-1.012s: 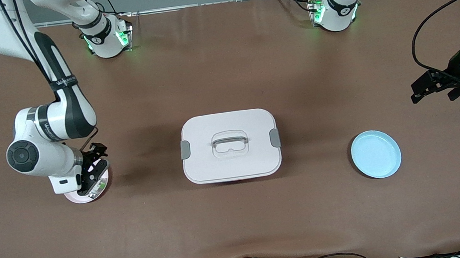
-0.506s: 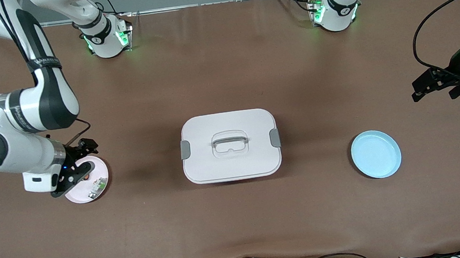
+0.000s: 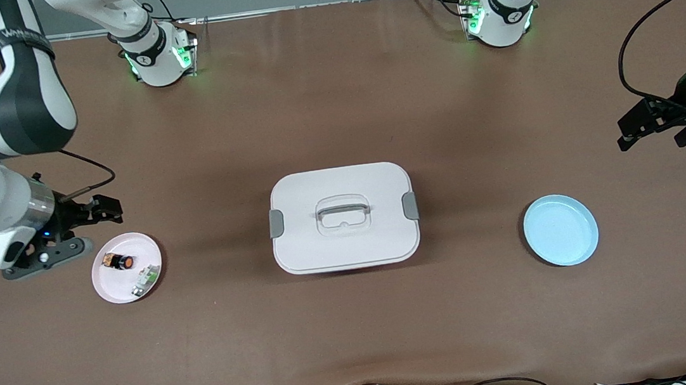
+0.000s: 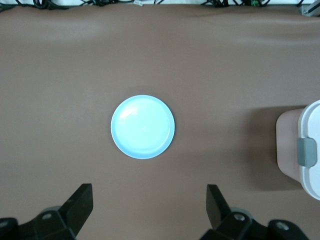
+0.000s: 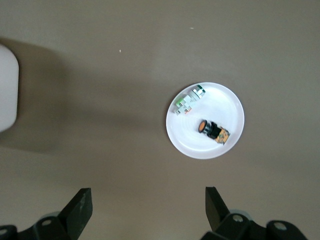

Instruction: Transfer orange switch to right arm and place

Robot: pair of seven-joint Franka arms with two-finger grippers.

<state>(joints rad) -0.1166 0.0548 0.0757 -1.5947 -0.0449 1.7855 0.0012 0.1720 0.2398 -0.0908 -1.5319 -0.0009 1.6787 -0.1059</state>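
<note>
The orange switch (image 3: 117,262) (image 5: 212,130), a stubby black cylinder with an orange face, lies on its side on a pink plate (image 3: 146,248) (image 5: 227,102) toward the right arm's end of the table. My right gripper (image 3: 82,231) (image 5: 147,205) hangs open and empty above the table, just off that plate's rim. My left gripper (image 3: 656,135) (image 4: 149,205) waits open and empty over the left arm's end of the table, above bare cloth beside a light blue plate (image 3: 560,230) (image 4: 143,126).
A small green-white-grey part (image 3: 146,280) (image 5: 187,100) shares the pink plate with the switch. A white lidded box (image 3: 344,218) with a handle and grey clips stands mid-table. A black cable hangs by the left arm's wrist.
My right gripper has risen from the pink plate and drawn away toward the table's end, uncovering the switch, which lies on the plate. The left gripper has barely moved.
</note>
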